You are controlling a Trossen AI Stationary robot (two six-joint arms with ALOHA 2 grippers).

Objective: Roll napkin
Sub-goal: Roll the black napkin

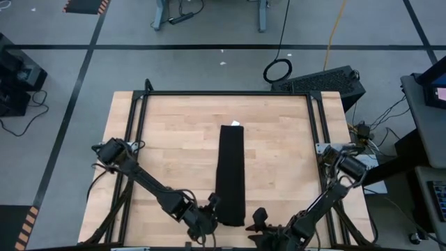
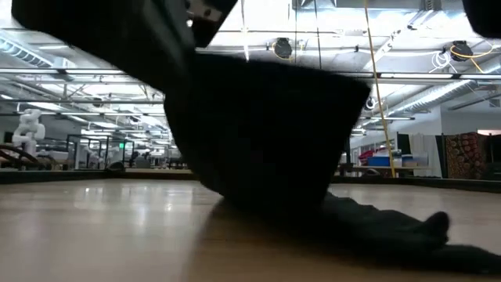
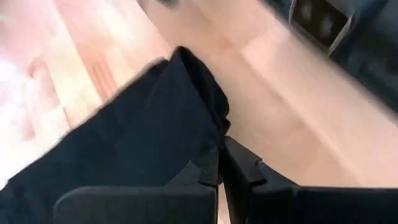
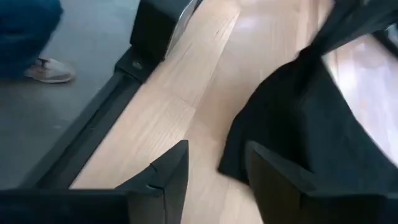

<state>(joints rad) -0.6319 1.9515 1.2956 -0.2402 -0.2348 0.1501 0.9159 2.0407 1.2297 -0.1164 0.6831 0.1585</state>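
We see the napkin (image 1: 231, 174) folded into a long strip mid-desk (image 1: 167, 139); our left claw (image 1: 209, 217) seems clamped on its near corner, right claw (image 1: 259, 224) released beside it.

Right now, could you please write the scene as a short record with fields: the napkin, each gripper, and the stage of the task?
napkin: black napkin lies as a long folded strip down the middle of the wooden table, small white tag at its far end
left gripper: left gripper at the strip's near end, shut on a pinched fold of cloth
right gripper: right gripper open beside the near corner, apart from the cloth
stage: near end lifted, no roll visible yet
background: a person's shoe on the floor beyond the table edge
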